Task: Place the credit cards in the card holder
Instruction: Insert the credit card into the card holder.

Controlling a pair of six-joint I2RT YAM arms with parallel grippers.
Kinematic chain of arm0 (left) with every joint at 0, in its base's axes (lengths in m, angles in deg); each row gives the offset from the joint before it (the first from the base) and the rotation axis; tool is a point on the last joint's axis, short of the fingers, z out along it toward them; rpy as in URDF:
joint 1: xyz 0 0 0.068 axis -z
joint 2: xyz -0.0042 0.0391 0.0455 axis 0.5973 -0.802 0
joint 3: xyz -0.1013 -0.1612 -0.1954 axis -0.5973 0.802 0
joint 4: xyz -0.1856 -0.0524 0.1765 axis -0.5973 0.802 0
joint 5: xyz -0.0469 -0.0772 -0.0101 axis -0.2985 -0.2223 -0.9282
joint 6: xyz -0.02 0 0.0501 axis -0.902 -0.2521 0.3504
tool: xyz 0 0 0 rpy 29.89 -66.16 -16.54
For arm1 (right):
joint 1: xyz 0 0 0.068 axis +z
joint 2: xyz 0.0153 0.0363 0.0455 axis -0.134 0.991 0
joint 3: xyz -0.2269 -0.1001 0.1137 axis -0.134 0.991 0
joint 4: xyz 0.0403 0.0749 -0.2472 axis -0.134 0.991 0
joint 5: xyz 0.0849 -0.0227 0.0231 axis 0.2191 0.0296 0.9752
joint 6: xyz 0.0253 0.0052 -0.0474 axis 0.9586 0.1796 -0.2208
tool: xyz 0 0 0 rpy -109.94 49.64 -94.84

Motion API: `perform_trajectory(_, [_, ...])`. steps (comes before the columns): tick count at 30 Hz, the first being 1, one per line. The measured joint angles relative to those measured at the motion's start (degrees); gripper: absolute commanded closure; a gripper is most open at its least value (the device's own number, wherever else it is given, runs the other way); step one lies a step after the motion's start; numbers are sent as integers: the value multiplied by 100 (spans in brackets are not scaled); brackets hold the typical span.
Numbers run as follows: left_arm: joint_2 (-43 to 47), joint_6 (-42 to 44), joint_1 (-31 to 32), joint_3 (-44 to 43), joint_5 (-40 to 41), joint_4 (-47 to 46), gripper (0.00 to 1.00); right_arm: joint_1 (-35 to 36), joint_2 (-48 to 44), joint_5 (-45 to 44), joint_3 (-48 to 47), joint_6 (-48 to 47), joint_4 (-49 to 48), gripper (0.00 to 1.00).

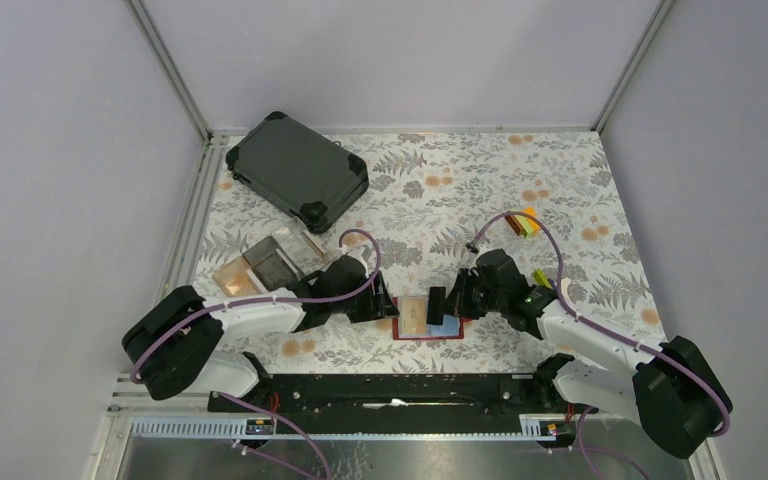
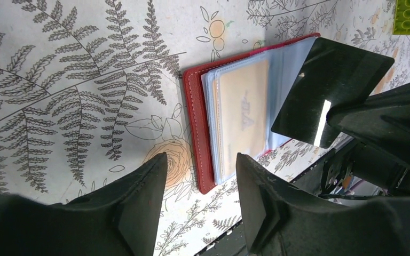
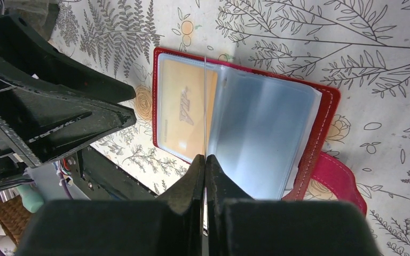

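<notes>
Table [image 1: 430,200]: covered in a fern-and-flower print, walled in on the left, far and right sides.
Dark case [image 1: 298,170]: a closed hard-shell case lying askew at the far left corner.
Left arm [image 1: 250,318]: reaches from the near left in towards the middle of the near edge.
Right arm [image 1: 600,345]: reaches from the near right in towards the same spot, so both wrists face each other.
Clear box [image 1: 265,262]: a compartmented box on the left, between the dark case and the left arm.
Left gripper [image 2: 202,165]: jaws partly apart with nothing between them, hanging just over the left red edge of the wallet.
Right gripper [image 3: 205,160]: fingers pinched tight on the dark card, over the middle of the wallet.
Card holder [image 2: 195,128]: a red wallet lying open and flat near the front edge, between both grippers, its clear sleeves lying flat to both sides.
Dark card [image 2: 328,85]: glossy black, held on edge and tilted above the sleeves; whether its lower edge touches them I cannot tell.
Tan card [image 3: 184,112]: already sitting inside a clear sleeve on the left half of the wallet.
Snap tab [image 3: 341,178]: pink-red, sticking out from under the wallet's right side.
Blocks [image 1: 525,222]: small yellow and orange pieces on the right, well apart from the wallet.
</notes>
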Motion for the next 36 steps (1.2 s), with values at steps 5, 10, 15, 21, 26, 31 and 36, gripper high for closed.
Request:
perform_trajectory(5, [-109,0,4,-37,61,-26,50,-37,11,31,13,4,-107,100])
perform_trajectory(10, [-133,0,9,-37,76,-28,51,-55,151,188,101,48,-367,100])
perform_trajectory(15, [-149,0,9,-37,83,-28,52,-61,256,269,151,72,-463,100])
perform_trajectory(21, [-223,0,20,-37,85,-31,54,-61,280,258,151,72,-463,100])
perform_trajectory(26, [-245,0,26,-37,85,-48,55,-61,199,173,151,68,-415,100])
perform_trajectory(31, [-258,0,46,-59,90,-61,55,-61,166,136,151,66,-378,100])
perform_trajectory(36, [-297,0,55,-101,101,-70,56,-61,179,138,151,68,-332,100])
